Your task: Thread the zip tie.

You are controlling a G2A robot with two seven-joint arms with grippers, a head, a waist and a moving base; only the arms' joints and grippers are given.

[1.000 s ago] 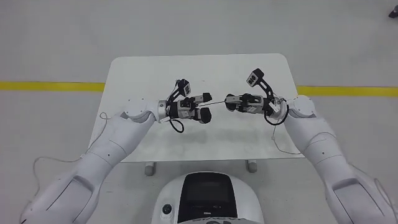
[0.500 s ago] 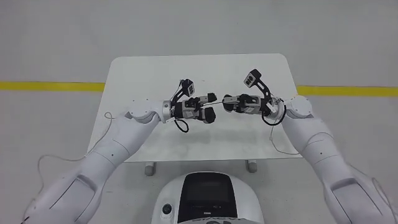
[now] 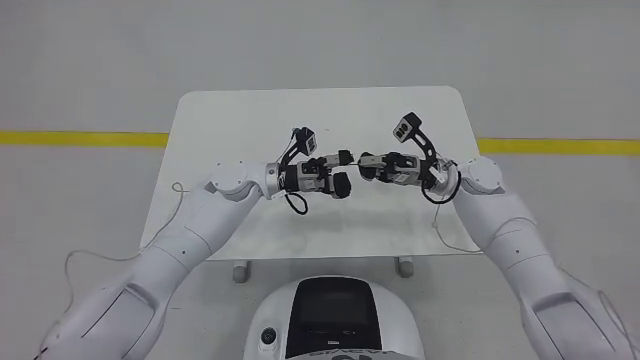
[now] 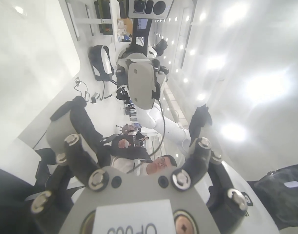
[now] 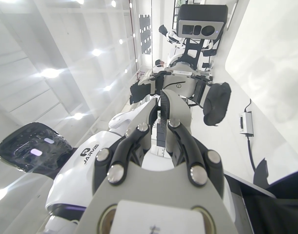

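A thin black zip tie (image 3: 352,166) runs level above the white table (image 3: 240,120), between my two grippers. My right gripper (image 3: 368,165) is shut on it, and in the right wrist view the ribbed strap (image 5: 164,108) sticks out from between the fingers of that gripper (image 5: 161,98). The strap points at my left gripper (image 5: 178,91), whose black pads are spread wide on either side of the strap's free end. My left gripper (image 3: 338,172) is open. In the left wrist view this gripper (image 4: 134,112) has nothing between its fingers and faces the right gripper (image 4: 141,86) close ahead.
Both grippers hover over the near middle of the table, with bare tabletop all around them. A power adapter (image 5: 245,122) with its cable lies on the floor beyond the table edge. Yellow lines (image 3: 80,138) cross the floor.
My left arm has moved right toward the right gripper, closing the gap, so the zip tie's free end now lies between its open fingers. The right gripper shifted only slightly.
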